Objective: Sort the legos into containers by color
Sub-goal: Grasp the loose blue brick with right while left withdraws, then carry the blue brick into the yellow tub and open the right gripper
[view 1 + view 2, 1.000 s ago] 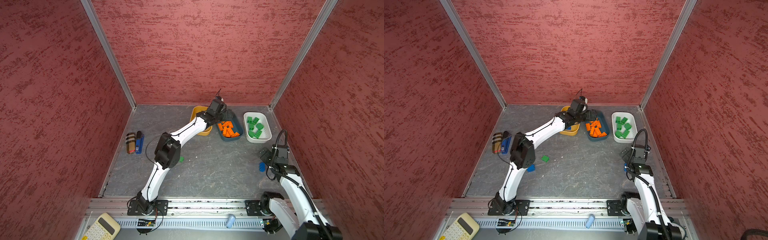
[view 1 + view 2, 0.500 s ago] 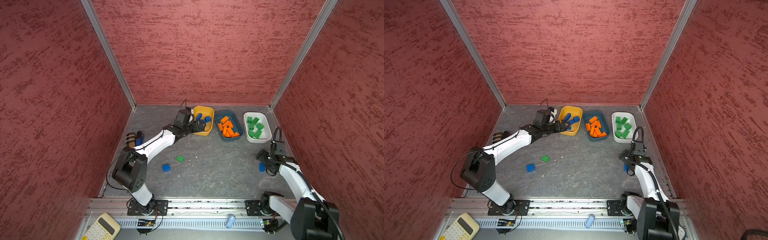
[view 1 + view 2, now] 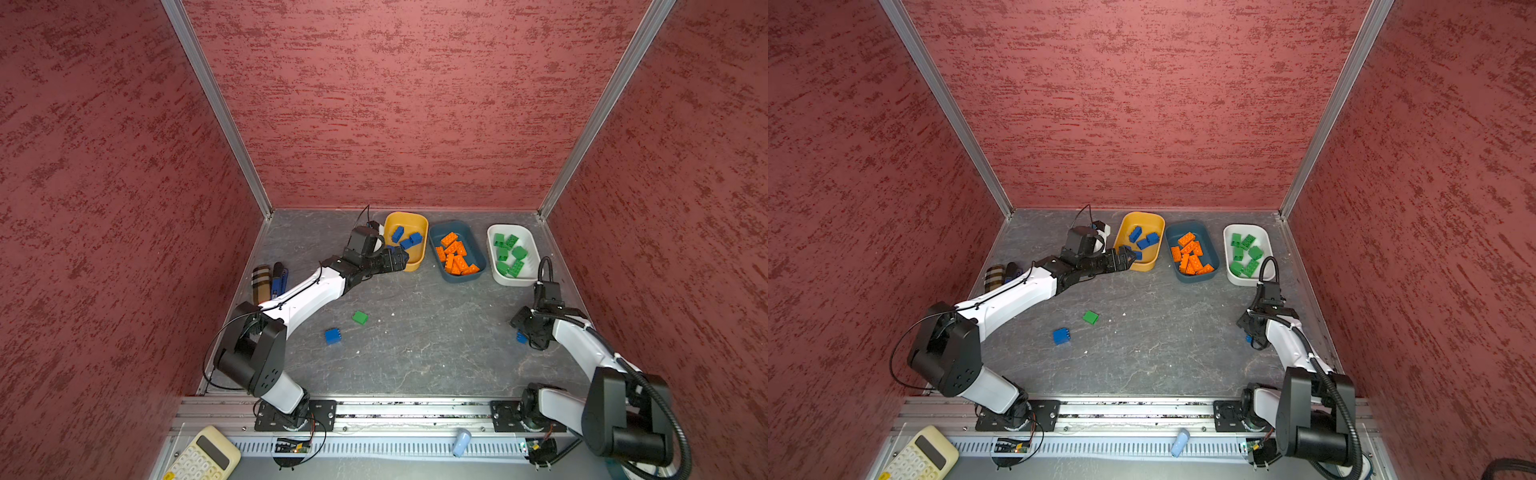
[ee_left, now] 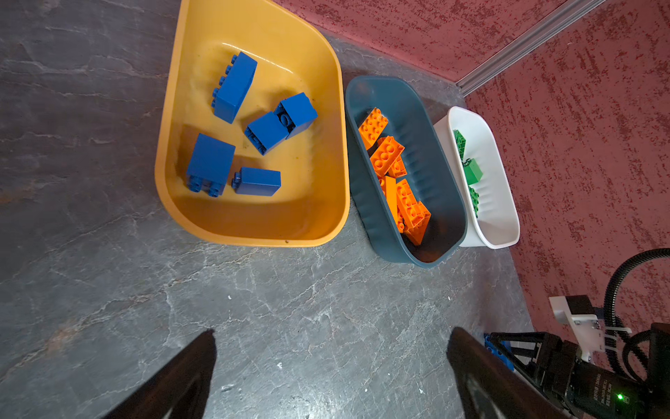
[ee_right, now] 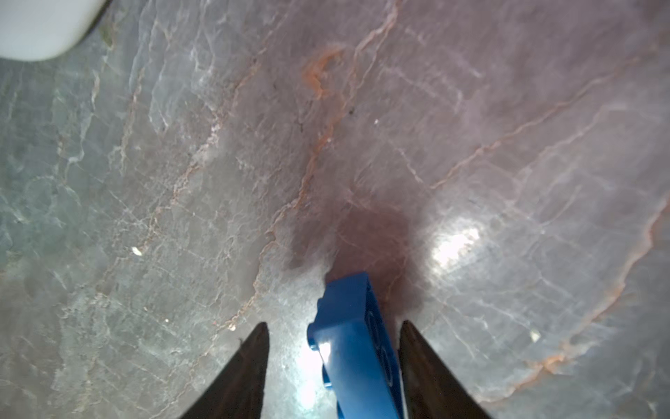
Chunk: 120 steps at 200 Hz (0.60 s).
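Found the left gripper [image 4: 330,333] spread wide and empty, low in the frame, just short of the yellow tub [image 4: 253,228] holding blue legos [image 4: 234,87]. Caught the right gripper [image 5: 333,323] straddling a blue brick [image 5: 353,344] at bottom centre, gap beside one finger, not clamped. Noted a loose blue square brick [image 3: 333,336] and a green brick [image 3: 360,317] centre-left in a top view.

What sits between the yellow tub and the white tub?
The dark teal tub, holding orange bricks, stands between the yellow tub and the white tub; this shows in both top views and the left wrist view.
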### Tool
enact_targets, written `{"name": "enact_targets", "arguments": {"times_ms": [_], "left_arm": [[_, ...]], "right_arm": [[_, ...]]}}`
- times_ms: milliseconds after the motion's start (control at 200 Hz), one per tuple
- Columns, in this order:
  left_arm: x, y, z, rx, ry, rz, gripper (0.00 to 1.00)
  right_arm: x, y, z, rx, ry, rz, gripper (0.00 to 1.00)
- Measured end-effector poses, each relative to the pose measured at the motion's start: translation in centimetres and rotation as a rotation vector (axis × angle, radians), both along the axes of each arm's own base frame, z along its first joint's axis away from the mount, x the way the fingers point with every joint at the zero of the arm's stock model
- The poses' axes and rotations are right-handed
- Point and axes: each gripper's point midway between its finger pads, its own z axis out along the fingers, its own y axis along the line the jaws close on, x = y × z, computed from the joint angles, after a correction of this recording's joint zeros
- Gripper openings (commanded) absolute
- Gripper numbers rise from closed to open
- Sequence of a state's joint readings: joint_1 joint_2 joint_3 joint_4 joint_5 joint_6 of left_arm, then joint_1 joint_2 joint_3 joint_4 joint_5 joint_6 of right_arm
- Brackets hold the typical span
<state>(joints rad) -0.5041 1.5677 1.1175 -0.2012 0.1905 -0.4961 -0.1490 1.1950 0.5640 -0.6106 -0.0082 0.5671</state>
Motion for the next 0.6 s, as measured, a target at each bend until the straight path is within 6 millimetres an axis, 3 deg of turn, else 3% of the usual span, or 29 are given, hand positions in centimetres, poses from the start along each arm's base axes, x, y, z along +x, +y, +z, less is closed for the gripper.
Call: {"name": "enact_targets", "arguments": {"times_ms": [205, 316, 601], "left_arm": [[-0.4, 0.1, -0.5, 0.0, 0.011, -0.007, 0.99], [-0.8, 0.3, -0.7, 0.004, 0.022, -0.007, 0.99], [-1.8, 2.2, -2.4, 0.024, 0.115, 0.071, 0.99]], "right_arm": [[-0.5, 0.3, -1.3, -0.035, 0.078, 0.028, 0.27], [0.3, 1.0, -1.0, -0.077, 0.088, 0.076, 0.21], [4.6, 7.2, 2.3, -0.159, -0.059, 0.292, 0.19]]}}
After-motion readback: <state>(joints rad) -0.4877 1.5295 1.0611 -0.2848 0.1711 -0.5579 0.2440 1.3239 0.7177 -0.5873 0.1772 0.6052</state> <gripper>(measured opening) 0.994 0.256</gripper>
